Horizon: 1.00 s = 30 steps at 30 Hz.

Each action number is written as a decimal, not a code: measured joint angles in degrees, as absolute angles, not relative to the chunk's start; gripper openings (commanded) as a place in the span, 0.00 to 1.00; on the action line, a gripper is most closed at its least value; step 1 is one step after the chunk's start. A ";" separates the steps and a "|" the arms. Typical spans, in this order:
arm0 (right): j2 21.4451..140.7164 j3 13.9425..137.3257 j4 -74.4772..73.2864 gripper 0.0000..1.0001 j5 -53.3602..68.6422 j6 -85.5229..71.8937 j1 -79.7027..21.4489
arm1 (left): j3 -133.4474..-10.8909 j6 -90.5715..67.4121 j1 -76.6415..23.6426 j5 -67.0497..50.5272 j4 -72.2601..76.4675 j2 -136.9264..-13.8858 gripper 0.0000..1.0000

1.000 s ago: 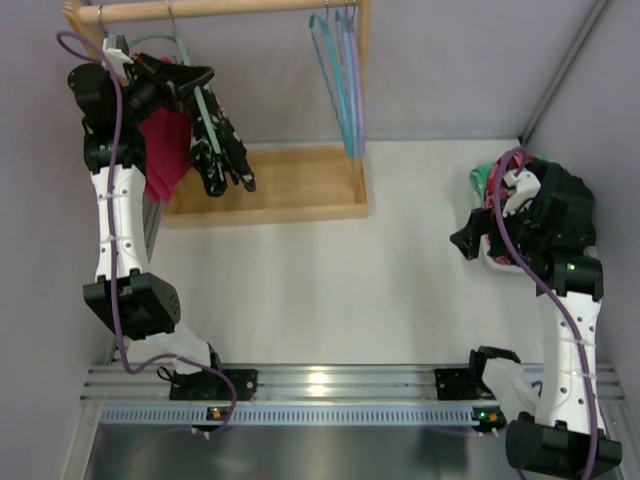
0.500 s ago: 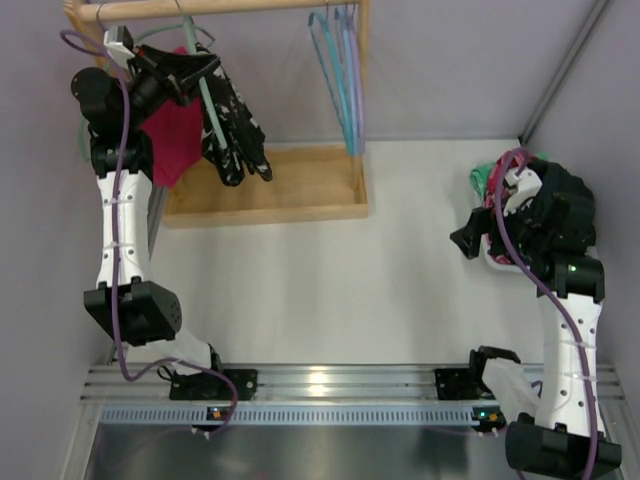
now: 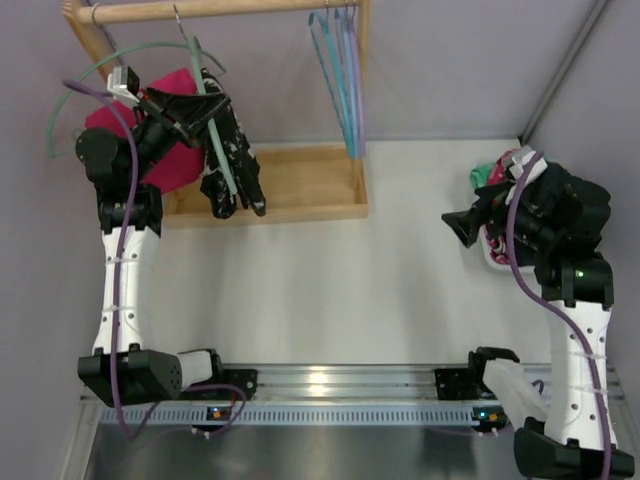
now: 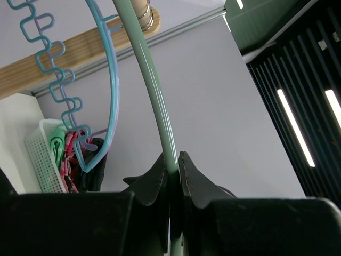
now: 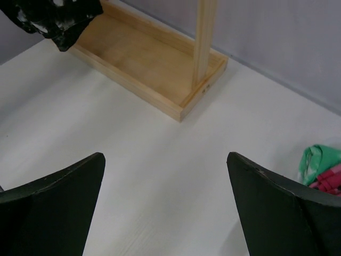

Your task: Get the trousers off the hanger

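White bench [image 3: 330,280], wooden rack [image 3: 230,10] behind. Your left fingers [image 4: 196,186] pinch the thin hanger [image 4: 155,106]; soft, dark trousers [image 3: 232,160] droop from it. Your right fingers [image 5: 53,202] gape wide, empty. Grab the bunched lower fabric.

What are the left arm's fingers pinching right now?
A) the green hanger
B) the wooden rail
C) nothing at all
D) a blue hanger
A: the left wrist view shows the left fingers shut on the thin bar of the green hanger.
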State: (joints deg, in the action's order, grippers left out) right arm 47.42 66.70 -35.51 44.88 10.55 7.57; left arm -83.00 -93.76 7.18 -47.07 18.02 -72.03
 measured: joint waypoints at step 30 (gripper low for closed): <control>81.12 60.90 32.60 0.87 -4.69 22.24 -62.35 | -78.22 -99.63 5.82 -45.80 20.88 -63.35 0.00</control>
